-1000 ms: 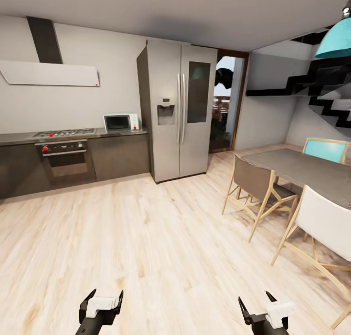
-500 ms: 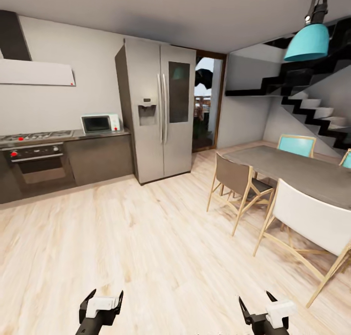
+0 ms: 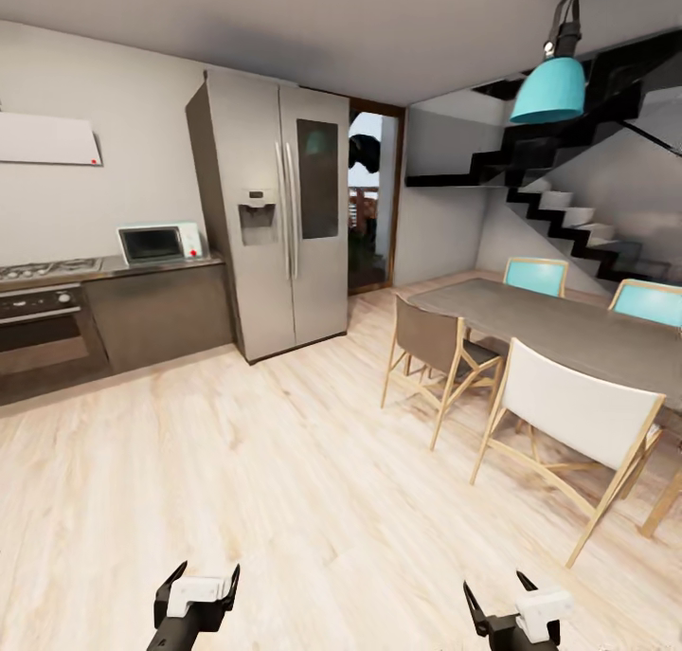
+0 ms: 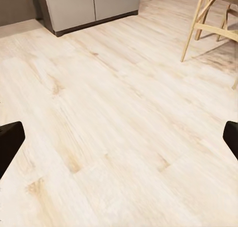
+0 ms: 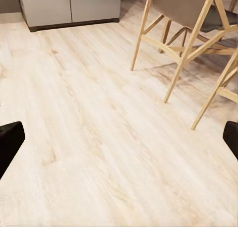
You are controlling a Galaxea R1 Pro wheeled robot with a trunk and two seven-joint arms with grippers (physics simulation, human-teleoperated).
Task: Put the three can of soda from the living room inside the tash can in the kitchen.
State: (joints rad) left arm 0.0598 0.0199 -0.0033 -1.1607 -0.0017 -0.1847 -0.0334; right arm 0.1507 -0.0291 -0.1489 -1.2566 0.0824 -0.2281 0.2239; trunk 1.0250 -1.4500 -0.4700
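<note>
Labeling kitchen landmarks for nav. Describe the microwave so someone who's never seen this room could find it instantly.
Start at the tall steel double-door fridge against the back wall. Directly beside it, toward the built-in oven, runs a dark countertop. The microwave sits on that counter next to the fridge: a small pale box with a dark glass door, the only freestanding appliance there.

Kitchen partly cut off at the edges

The oven (image 3: pixel 38 334) and the hob (image 3: pixel 43 270) are cropped by the head view's left edge, the dining table (image 3: pixel 578 334) by its right; the fridge (image 4: pixel 91 6) is seen only at its base in the left wrist view.
</note>
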